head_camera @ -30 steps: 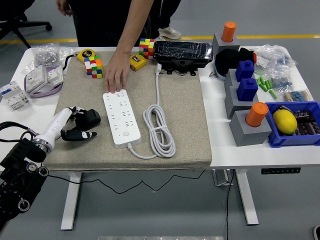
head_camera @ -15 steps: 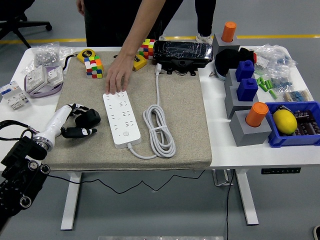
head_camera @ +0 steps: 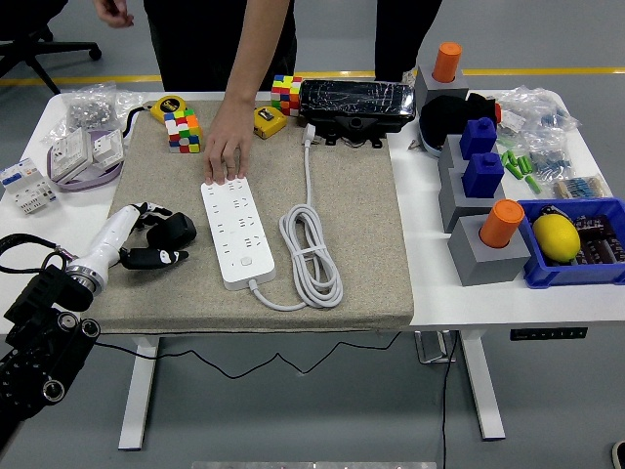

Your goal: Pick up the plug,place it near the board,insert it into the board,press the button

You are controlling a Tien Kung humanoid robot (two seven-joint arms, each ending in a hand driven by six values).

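Grey floor with a yellow line runs behind a white table [head_camera: 430, 283] whose middle is covered by a beige mat [head_camera: 361, 234]. On the mat lies a white power strip [head_camera: 234, 232], lengthwise toward the far side, with its white cord [head_camera: 312, 256] coiled just to the right of it. A person stands at the far side and presses one hand [head_camera: 228, 149] flat on the far end of the strip. The robot's left hand [head_camera: 148, 237] comes in from the lower left, white at the wrist with dark fingers [head_camera: 156, 259] curled around a black plug [head_camera: 176, 229]; the plug sits on the mat just left of the strip, apart from it. The right arm does not show. Along the far edge of the mat stand two colourful cubes [head_camera: 183, 130], a yellow tape measure [head_camera: 168, 106] and a black wrapped box [head_camera: 356, 103]. On the right side of the table are grey blocks [head_camera: 469, 215] with blue and orange pieces on them, and a blue bin [head_camera: 576, 244] holding a lemon [head_camera: 557, 236].
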